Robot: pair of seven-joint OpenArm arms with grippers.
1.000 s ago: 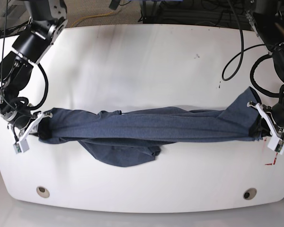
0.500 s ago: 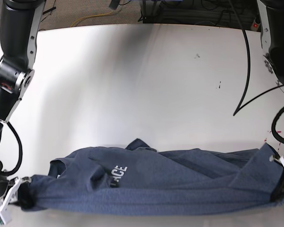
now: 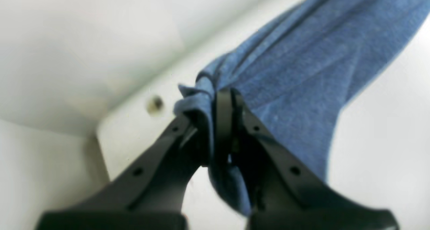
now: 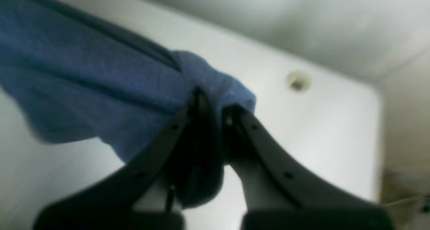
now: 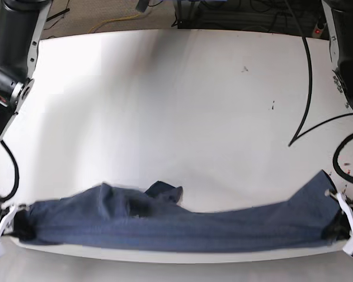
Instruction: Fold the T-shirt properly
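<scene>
The dark blue T-shirt (image 5: 176, 229) is stretched in a long band along the table's near edge, with a small bunch of cloth (image 5: 165, 192) sticking up behind it. At the right end of that band in the base view, my left gripper (image 5: 341, 226) is shut on the cloth. The left wrist view shows its black fingers (image 3: 206, 105) pinching a bunched corner of the T-shirt (image 3: 302, 62). My right gripper (image 5: 12, 226) is shut on the left end, and up close (image 4: 215, 102) it clamps folded T-shirt (image 4: 100, 79) fabric. No lettering shows.
The white table (image 5: 182, 106) stretches away behind the shirt, and its front edge (image 5: 176, 257) lies just below the cloth. Black cables (image 5: 309, 88) hang at the right. A round hole in the tabletop (image 3: 155, 104) (image 4: 297, 82) lies near each gripper.
Both grippers have carried the stretched shirt toward the near edge of the table. The flap with white lettering seen half a second ago has dropped out of sight.
</scene>
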